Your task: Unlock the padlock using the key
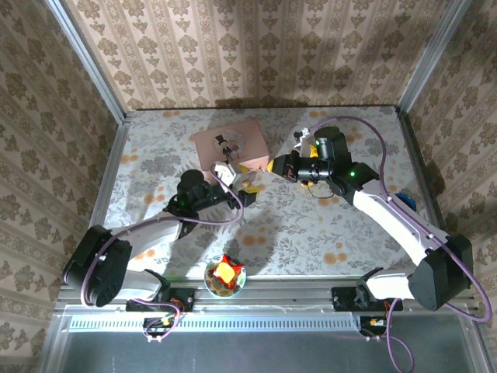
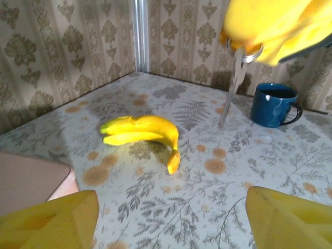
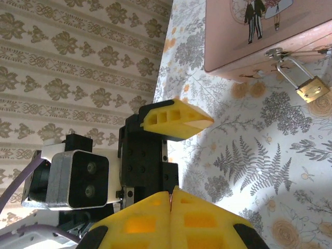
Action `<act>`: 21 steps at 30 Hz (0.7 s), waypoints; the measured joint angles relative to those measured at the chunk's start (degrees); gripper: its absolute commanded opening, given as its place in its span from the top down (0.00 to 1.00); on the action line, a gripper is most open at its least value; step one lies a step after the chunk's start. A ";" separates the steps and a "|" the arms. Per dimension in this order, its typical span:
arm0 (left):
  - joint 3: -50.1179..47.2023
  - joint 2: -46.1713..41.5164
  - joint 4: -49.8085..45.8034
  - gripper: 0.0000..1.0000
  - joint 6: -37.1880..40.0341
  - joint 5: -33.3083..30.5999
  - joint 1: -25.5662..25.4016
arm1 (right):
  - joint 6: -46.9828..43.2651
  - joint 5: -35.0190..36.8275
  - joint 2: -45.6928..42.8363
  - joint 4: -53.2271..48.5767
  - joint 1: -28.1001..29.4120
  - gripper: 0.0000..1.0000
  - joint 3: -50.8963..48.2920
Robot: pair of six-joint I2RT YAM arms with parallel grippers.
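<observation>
The right end effector (image 3: 170,205) is clenched on the key (image 2: 236,78), which hangs below its tips, well apart from the padlock (image 3: 313,89); the left end effector (image 2: 171,199) is released and grasps nothing. The padlock hangs shut from the hasp of the box (image 3: 270,36), ahead of the right end effector, so steadying, insertion and turning all appear outstanding. The keyhole is hidden and the key's teeth are blurred.

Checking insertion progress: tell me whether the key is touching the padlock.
Apart. Left wrist view: the key hangs clear from the right gripper, nothing on its blade. Right wrist view: the padlock hangs alone from the pink box.
</observation>
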 measured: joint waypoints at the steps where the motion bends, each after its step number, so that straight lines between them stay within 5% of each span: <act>1: 0.33 0.37 0.70 0.25 0.17 0.52 0.00 | 0.02 -0.35 0.00 0.22 0.00 1.00 0.00; 21: 3.54 1.70 4.04 0.66 0.92 3.69 -0.07 | -0.20 -1.46 1.88 0.74 0.00 1.00 0.00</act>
